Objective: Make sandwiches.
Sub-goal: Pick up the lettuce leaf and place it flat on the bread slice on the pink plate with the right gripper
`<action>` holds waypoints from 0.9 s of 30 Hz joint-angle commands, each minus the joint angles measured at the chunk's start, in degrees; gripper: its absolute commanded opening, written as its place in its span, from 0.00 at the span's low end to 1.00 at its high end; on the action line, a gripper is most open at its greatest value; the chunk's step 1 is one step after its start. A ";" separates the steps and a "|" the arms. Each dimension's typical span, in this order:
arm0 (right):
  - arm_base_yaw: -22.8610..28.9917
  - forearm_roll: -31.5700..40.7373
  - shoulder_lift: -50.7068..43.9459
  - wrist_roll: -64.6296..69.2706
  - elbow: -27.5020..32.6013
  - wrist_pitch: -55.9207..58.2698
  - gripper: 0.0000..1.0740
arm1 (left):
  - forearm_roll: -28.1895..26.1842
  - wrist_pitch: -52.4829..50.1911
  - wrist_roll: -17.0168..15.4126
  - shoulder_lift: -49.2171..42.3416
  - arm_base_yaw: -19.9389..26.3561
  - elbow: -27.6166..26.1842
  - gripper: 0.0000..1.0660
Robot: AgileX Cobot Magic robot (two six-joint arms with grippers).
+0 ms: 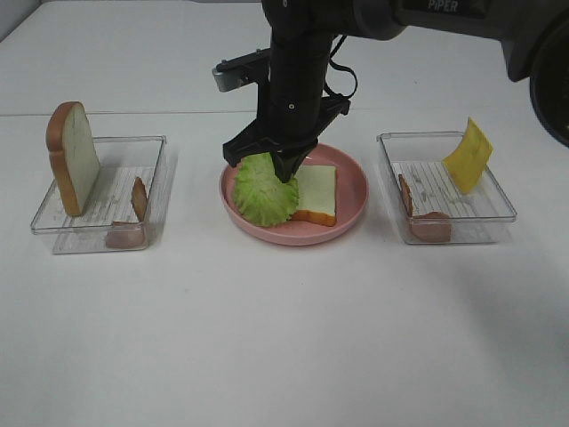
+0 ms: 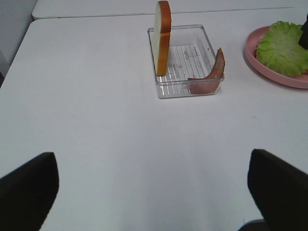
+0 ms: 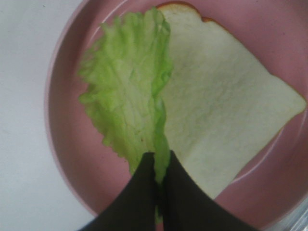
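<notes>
A white bread slice (image 1: 318, 196) (image 3: 226, 115) lies flat in the round pink plate (image 1: 351, 178) (image 3: 62, 159). My right gripper (image 1: 289, 173) (image 3: 158, 161) is shut on the edge of a green lettuce leaf (image 1: 262, 191) (image 3: 127, 101), which hangs over the plate's left half beside the bread and partly over it. My left gripper (image 2: 154, 192) is open and holds nothing, high over bare table well short of the left tray (image 2: 211, 86). A second bread slice (image 1: 76, 156) (image 2: 163, 38) stands upright in that tray with bacon strips (image 1: 140, 197) (image 2: 214, 72).
The right clear tray (image 1: 498, 200) holds a yellow cheese square (image 1: 468, 156) leaning on its far wall and more bacon (image 1: 431, 227). The left clear tray (image 1: 151, 147) stands left of the plate. The right arm reaches in from the top right over the plate.
</notes>
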 commanded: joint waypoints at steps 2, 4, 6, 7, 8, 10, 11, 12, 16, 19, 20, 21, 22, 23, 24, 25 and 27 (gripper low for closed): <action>-0.06 -6.42 0.46 0.52 -0.06 -1.20 0.00 | -0.23 -0.11 0.00 -0.92 0.17 0.06 0.95; -0.06 -6.93 0.52 0.52 -0.06 -1.38 0.00 | -0.23 -0.11 0.00 -0.92 0.17 0.06 0.95; -0.11 -7.33 0.69 0.52 -0.06 -1.95 0.00 | -0.23 -0.11 0.00 -0.92 0.17 0.06 0.95; -0.11 -8.25 0.86 0.52 -0.06 -2.52 0.00 | -0.23 -0.11 0.00 -0.92 0.17 0.06 0.95; -0.11 -8.25 0.86 0.52 -0.06 -2.52 0.00 | -0.23 -0.11 0.00 -0.92 0.17 0.06 0.95; -0.11 -9.57 0.97 0.52 -0.06 -3.38 0.00 | -0.23 -0.11 0.00 -0.92 0.17 0.06 0.95; -0.11 -9.57 0.97 0.52 -0.06 -3.38 0.00 | -0.23 -0.11 0.00 -0.92 0.17 0.06 0.95; -0.11 -9.85 0.97 0.52 -0.06 -3.67 0.00 | -0.23 -0.11 0.00 -0.92 0.17 0.06 0.95; -0.11 -11.69 1.09 0.52 -0.06 -4.24 0.00 | -0.23 -0.11 0.00 -0.92 0.17 0.06 0.95; -0.11 -11.92 1.43 0.52 -0.06 -3.90 0.00 | -0.23 -0.11 0.00 -0.92 0.17 0.06 0.95; -0.11 -11.92 1.89 0.52 -0.06 -3.38 0.00 | -0.23 -0.11 0.00 -0.92 0.17 0.06 0.95; -0.11 -11.86 2.18 0.52 -0.06 -3.09 0.00 | -0.23 -0.11 0.00 -0.92 0.17 0.06 0.95; -0.11 -11.86 2.18 0.52 -0.06 -3.09 0.00 | -0.23 -0.11 0.00 -0.92 0.17 0.06 0.95; -0.11 -11.75 2.69 0.52 -0.06 -2.86 0.03 | -0.23 -0.11 0.00 -0.92 0.17 0.06 0.95; -0.11 -11.75 2.69 0.52 -0.06 -2.86 0.03 | -0.23 -0.11 0.00 -0.92 0.17 0.06 0.95; -0.11 -11.75 2.98 0.52 -0.06 -2.69 0.08 | -0.23 -0.11 0.00 -0.92 0.17 0.06 0.95; -0.11 -11.80 3.15 0.52 -0.06 -2.64 0.27 | -0.23 -0.11 0.00 -0.92 0.17 0.06 0.95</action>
